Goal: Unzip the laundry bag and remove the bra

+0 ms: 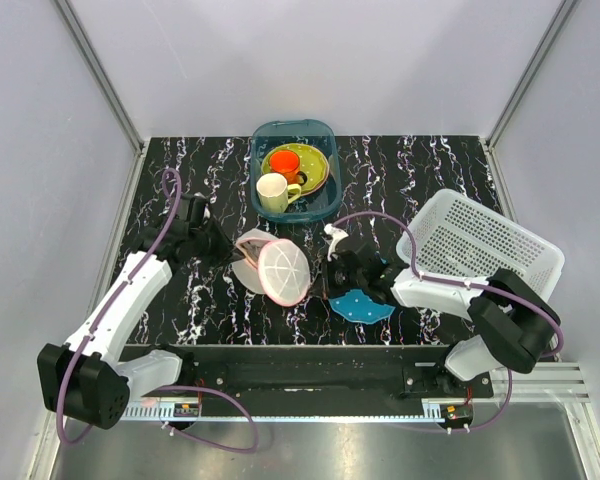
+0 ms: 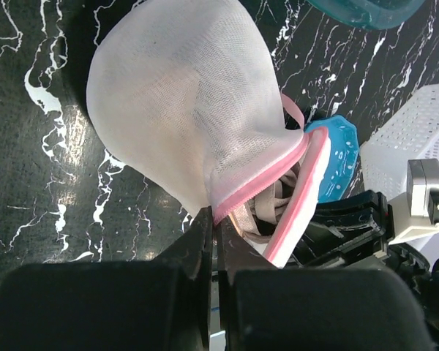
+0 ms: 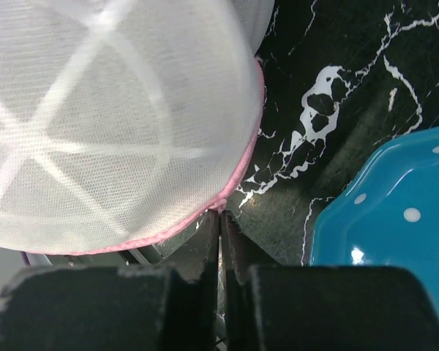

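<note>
At the bottom of the left wrist view the left gripper (image 2: pixel 214 235) is pinched fully closed on the pink trim of the laundry bag (image 2: pixel 183 110). The right gripper (image 3: pixel 220 223) is closed the same way on the pink edge at the lower middle of its own view; whether it has the zipper pull I cannot tell.

The bag sits at the centre of the top view, its two halves parted. The bra (image 2: pixel 267 212) shows only as greyish straps in that gap.

The mesh looks light and springy and the trim is thin, so a grip there may slip. The bra is soft and limp and is probably best taken by a strap.

Beyond is a glossy black marbled table (image 1: pixel 420 170), with a blue dotted plate (image 3: pixel 395 212), a white basket (image 1: pixel 480 245) and a teal tub (image 1: pixel 294 124), inside plain pale walls.
</note>
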